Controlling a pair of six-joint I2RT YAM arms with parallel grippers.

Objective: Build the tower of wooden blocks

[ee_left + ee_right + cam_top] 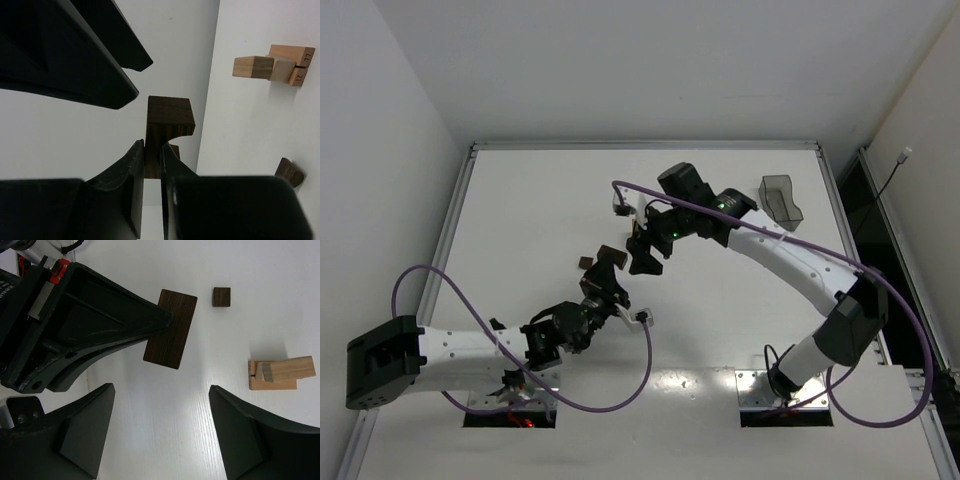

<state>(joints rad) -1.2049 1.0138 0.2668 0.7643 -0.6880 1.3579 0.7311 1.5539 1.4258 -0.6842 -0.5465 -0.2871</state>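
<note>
**Left pincer clamps dark notched block; right hangs wide and empty**

Closest to the near edge of the table (520, 200), the left gripper (152, 155) is squeezed tight on a dark notched block (169, 117), around the middle of the table. A small dark cube (221, 296) lies near it on the side toward the left edge. Just beyond, the right gripper (161, 390) hangs with its jaws spread wide and nothing in them. The held block sits just past its fingertips, not between them. Farther toward the far edge, a cluster of light tan blocks (280, 372) rests on the table.
</note>
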